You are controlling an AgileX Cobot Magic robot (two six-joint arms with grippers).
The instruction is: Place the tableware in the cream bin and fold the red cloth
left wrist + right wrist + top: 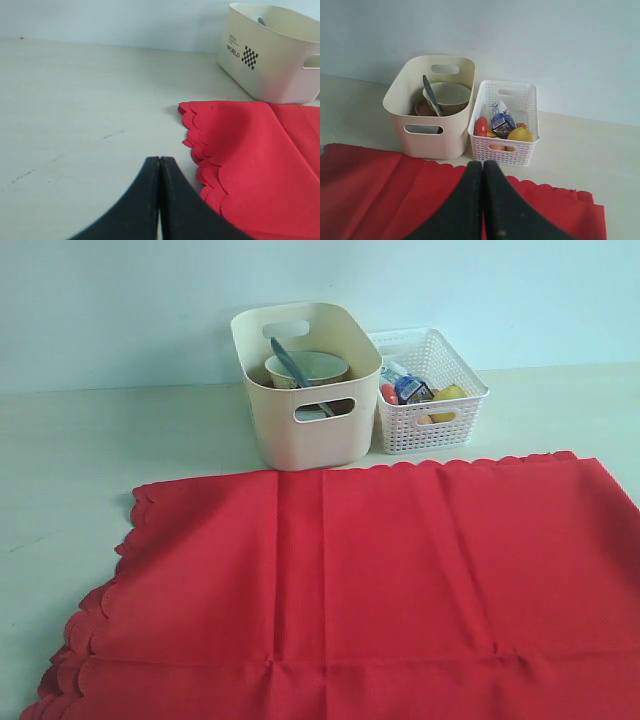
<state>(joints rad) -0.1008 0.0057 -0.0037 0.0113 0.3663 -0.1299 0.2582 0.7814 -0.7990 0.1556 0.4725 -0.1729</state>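
My left gripper (159,161) is pressed together and holds nothing, well above the bare counter (75,115) to the left of the cream bin (300,435). The red cloth (380,580) lies spread flat just in front of the cream bin. Its scalloped left edge sits in overlapping layers. I judge that a pinch there could catch only the top layer, or scrape the counter, and skew the fold. The pale bowl (318,365) and a dark-handled utensil (288,358) sit inside the cream bin, so the tableware looks stowed. Dragging the cloth could nudge the cream bin or the white lattice basket (425,430) just beside it on the right. My right gripper (482,165), also pressed together and empty, hovers over the cloth in front of the cream bin.
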